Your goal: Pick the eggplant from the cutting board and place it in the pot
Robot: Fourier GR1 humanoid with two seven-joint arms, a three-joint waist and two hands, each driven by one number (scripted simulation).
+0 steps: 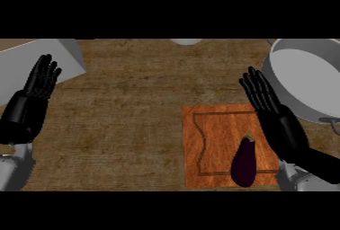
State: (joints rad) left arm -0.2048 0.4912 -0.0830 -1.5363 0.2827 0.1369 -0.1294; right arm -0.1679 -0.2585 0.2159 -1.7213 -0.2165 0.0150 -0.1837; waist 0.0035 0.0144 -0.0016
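Eggplant (244, 161) lies untouched on cutting board (229, 152); right hand (269, 105) released, fingers straight, probably staged beside it between board and pot (305, 81).

Grey block (61, 55), white disc (186, 41), wooden counter (133, 117)

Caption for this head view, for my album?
Eggplant untouched on the cutting board, pot upper right; right hand open beside them, left hand open far left.

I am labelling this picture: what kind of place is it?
Probably a kitchen: an eggplant lies on a cutting board, and a pot stands nearby on the wooden counter.
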